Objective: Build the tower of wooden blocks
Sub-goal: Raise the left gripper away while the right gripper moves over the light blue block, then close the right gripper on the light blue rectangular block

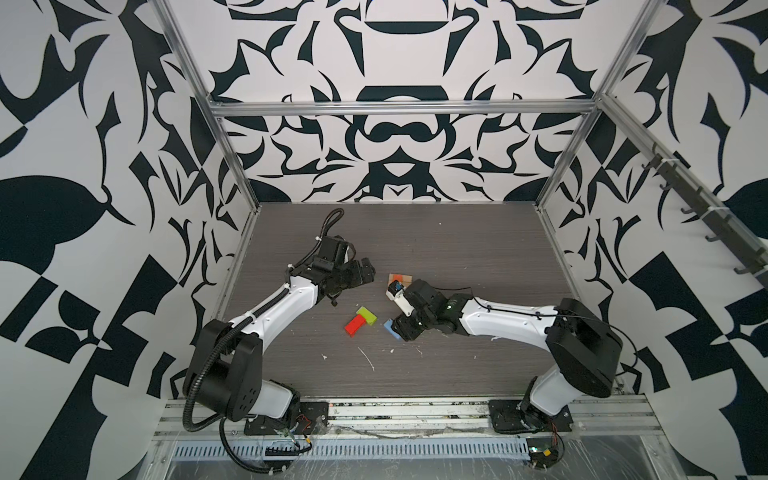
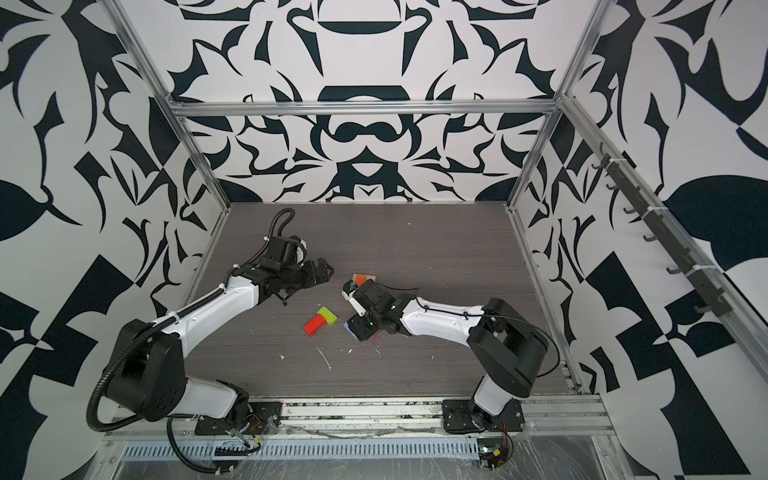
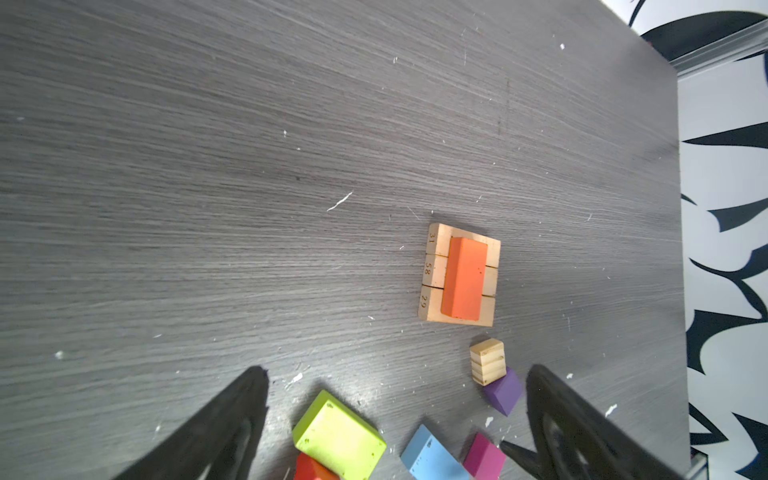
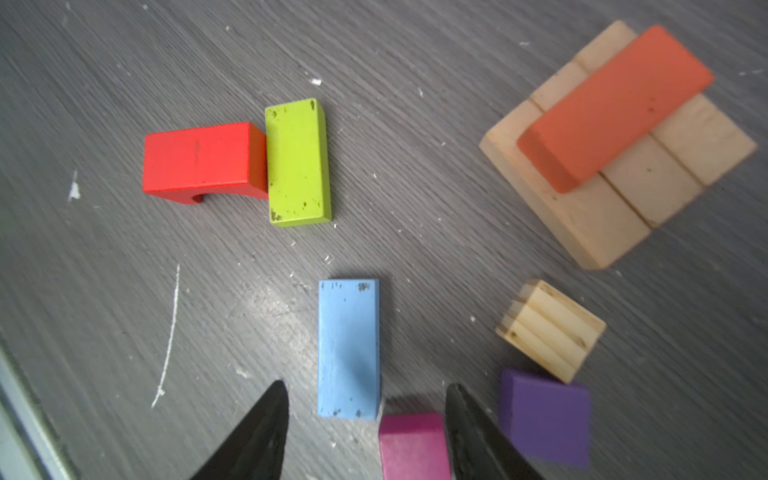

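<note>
Dark grey woodgrain table (image 1: 457, 249): wood block tower (image 3: 434, 270) near centre, so far tan oblongs (image 3: 492, 253), three side by side, under one orange oblong (image 3: 463, 278). Left gripper (image 1: 366, 272) spread wide, empty, at tower's 9 o'clock. Right gripper (image 4: 368, 388) at tower's 6 o'clock, jaws apart, straddling blue oblong (image 4: 348, 345), no contact visible. Magenta cube (image 4: 413, 444) also inside jaws: shift clear first, else both likely pinched. Right wrist view shows this; top views hide it under gripper.

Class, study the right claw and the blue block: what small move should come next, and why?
Probably nudge the right claw forward along the blue block before closing: its open jaws straddle the block's near end, but the magenta cube sits between them too.
</note>
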Robot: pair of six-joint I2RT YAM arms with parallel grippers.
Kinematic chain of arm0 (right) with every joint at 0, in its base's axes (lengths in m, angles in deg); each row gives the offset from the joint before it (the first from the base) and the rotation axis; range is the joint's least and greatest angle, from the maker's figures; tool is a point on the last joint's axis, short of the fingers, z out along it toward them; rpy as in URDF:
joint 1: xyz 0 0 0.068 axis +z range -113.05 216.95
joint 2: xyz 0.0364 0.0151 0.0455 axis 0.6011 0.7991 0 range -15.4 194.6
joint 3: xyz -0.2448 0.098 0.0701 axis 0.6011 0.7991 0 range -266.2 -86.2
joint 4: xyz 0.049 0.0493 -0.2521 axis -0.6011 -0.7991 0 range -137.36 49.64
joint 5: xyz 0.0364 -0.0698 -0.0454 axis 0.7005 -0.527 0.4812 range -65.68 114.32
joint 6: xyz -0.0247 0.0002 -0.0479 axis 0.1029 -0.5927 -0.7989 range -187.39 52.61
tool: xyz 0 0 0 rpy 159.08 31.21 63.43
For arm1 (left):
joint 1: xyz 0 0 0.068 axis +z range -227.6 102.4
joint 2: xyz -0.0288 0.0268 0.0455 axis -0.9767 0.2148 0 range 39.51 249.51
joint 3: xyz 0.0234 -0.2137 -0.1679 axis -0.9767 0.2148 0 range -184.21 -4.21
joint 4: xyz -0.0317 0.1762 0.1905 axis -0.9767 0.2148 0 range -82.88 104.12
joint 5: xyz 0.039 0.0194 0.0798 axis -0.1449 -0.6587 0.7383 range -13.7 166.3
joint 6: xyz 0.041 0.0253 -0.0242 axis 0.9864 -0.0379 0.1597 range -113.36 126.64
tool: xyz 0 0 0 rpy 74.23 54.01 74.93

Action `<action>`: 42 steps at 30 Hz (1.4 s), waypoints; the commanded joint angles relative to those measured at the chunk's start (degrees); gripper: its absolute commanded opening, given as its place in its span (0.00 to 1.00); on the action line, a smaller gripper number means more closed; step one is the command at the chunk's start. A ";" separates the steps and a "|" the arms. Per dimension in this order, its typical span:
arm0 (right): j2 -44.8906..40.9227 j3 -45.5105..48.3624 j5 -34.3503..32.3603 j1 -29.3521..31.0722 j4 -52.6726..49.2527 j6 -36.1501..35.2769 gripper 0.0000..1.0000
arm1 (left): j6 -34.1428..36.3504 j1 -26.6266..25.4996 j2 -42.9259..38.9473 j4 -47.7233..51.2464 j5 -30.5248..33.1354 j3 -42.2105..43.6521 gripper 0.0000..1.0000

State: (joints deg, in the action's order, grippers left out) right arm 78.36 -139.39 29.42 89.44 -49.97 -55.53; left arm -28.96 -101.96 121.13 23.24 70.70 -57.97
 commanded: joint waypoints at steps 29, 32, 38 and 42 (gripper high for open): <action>8.68 -7.97 -5.63 3.76 -6.29 -3.36 0.38 | -0.92 0.63 -1.49 1.03 -1.33 2.24 1.00; 8.81 -8.24 -5.73 3.76 -6.71 -3.46 0.35 | -0.97 0.62 -1.12 0.97 -1.48 2.17 1.00; 8.53 -8.68 -5.98 3.76 -7.36 -3.85 0.30 | -1.06 0.57 -0.77 0.89 -1.78 1.91 1.00; 6.87 -8.10 -6.05 3.76 -6.36 -3.50 0.28 | -1.06 0.62 -0.43 0.88 -1.95 1.82 1.00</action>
State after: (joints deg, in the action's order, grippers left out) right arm 87.78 -146.23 24.37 92.94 -56.50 -58.83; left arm -29.59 -101.61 119.86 24.07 69.41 -56.24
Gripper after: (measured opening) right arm 0.297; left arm 0.999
